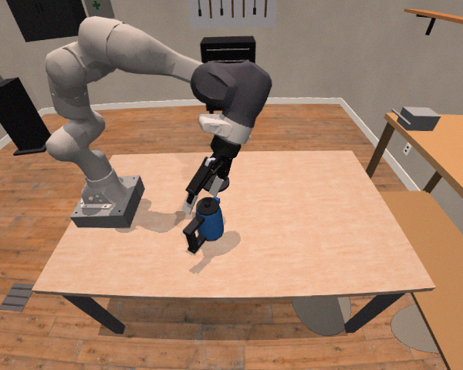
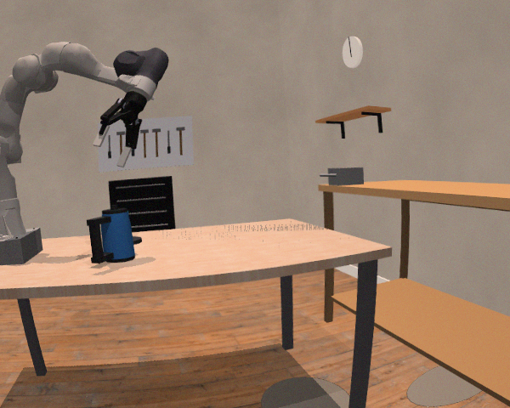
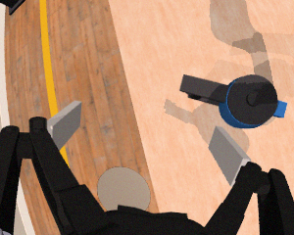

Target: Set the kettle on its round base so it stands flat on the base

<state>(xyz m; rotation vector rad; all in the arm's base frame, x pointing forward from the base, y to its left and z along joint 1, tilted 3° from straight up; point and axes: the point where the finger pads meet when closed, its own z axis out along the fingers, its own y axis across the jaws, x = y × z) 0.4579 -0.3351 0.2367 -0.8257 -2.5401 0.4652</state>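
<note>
The blue kettle (image 1: pixel 210 222) stands upright on the table top, its black handle (image 1: pixel 193 237) turned toward the front left. It also shows in the exterior view (image 2: pixel 116 235) and in the wrist view (image 3: pixel 252 101). The round base (image 1: pixel 222 183) lies flat on the table a short way behind the kettle, apart from it. It shows as a dark disk in the exterior view (image 2: pixel 136 240) and is not seen in the wrist view. My gripper (image 1: pixel 200 196) (image 2: pixel 110 151) (image 3: pixel 147 125) hangs tilted well above the kettle, with its fingers wide open and nothing between them.
The arm's mount (image 1: pixel 108 203) stands on the table's left side. A wooden side table (image 1: pixel 439 155) with a grey box (image 1: pixel 417 118) stands at the right. A grey round patch (image 3: pixel 122 188) lies on the floor beside the table edge.
</note>
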